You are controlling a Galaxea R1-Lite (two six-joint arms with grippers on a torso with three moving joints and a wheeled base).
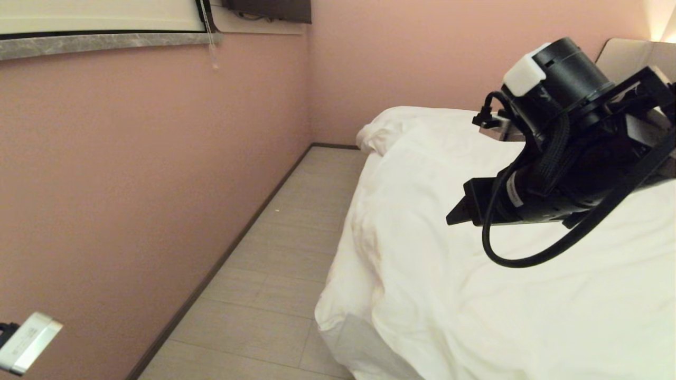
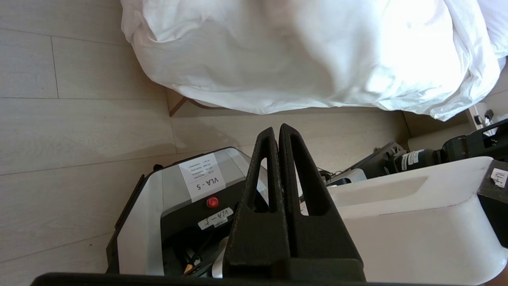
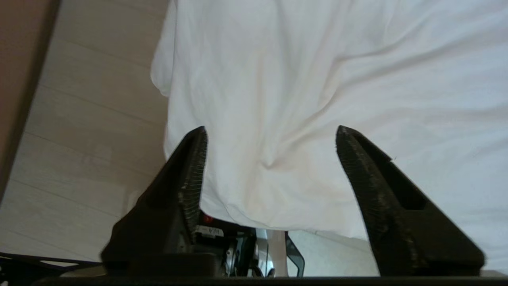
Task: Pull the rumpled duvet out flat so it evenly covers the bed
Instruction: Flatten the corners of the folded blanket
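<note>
Pink wall (image 1: 132, 174) at frame left, pale floor (image 1: 274, 264) beside it, left gripper (image 2: 278, 133) pressed together and empty above the robot base (image 2: 166, 194), white duvet (image 1: 475, 295) covering the bed at lower right, right gripper (image 3: 270, 133) spread apart above it, holding nothing

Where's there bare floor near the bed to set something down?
The floor strip between the pink wall and the duvet's hanging edge is bare. At the bed's near long side it is crowded: the robot's base stands there.
</note>
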